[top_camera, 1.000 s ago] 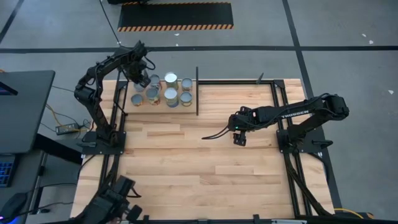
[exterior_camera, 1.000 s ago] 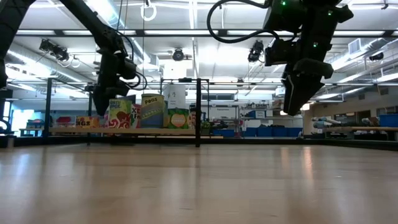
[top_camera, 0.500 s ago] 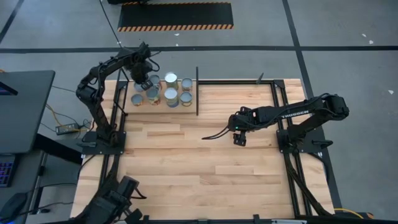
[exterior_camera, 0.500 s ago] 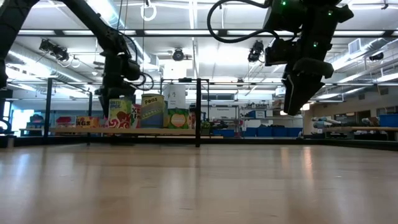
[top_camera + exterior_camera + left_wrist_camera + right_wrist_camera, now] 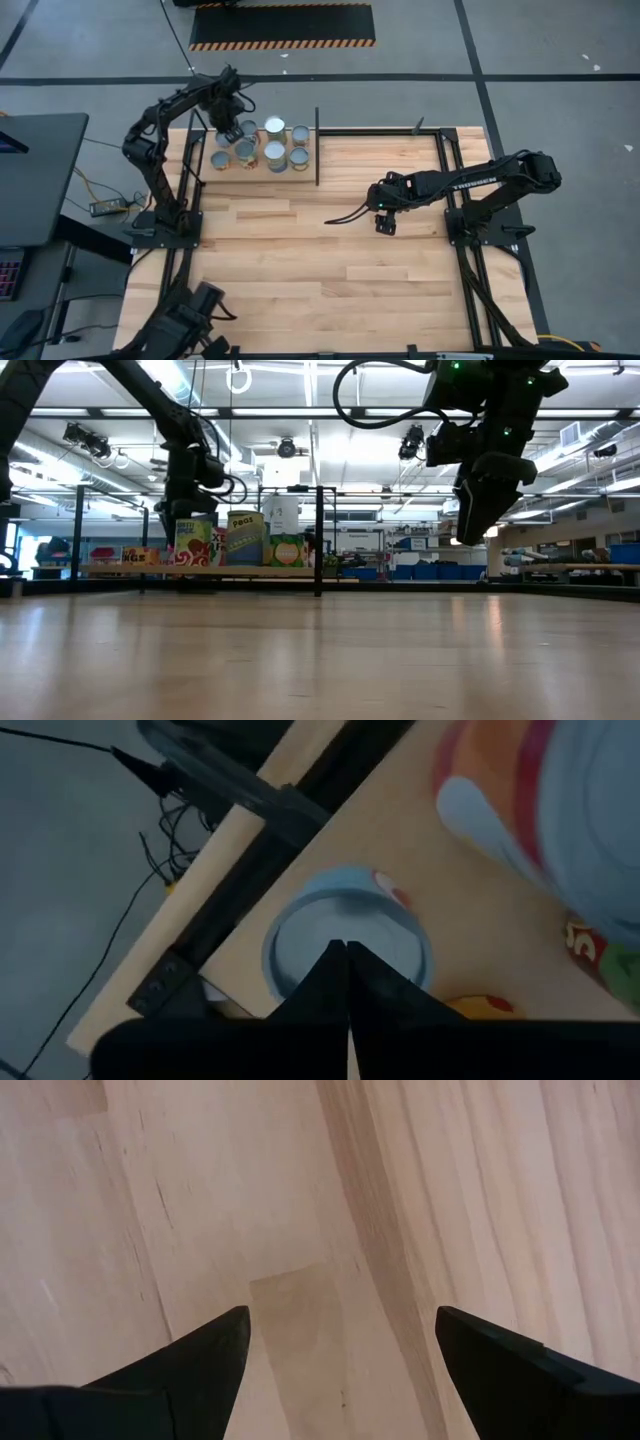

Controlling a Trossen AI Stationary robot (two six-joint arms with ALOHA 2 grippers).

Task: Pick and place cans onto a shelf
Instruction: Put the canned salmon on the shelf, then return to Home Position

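Several cans [image 5: 275, 152] stand upright on the shelf [image 5: 258, 173], a pale wood panel at the table's far left with a black post [image 5: 317, 146] at its right end. In the low view they show as a row of labelled tins [image 5: 245, 540]. My left gripper [image 5: 230, 128] points down over the shelf's left part, shut, with nothing between its fingers. In the left wrist view its tips [image 5: 347, 946] stand over the bluish top of a low tin [image 5: 300, 935]. My right gripper [image 5: 385, 222] hangs open above the bare table, right of centre. My left gripper comes from above with shut fingertips over the low tin's round top [image 5: 385, 925]. I cannot tell whether they touch it. The tin stands upright on the shelf, near the shelf's outer edge.
A taller can with a colourful label [image 5: 560, 810] stands close beside the low tin. A black rod [image 5: 250, 795] runs along the shelf's outer edge, with cables on the floor beyond. Bare planks [image 5: 330, 1210] lie under my right gripper.
My left gripper has turned a little about the line it points along, staying above the shelf's left cans. The cans have kept their places.
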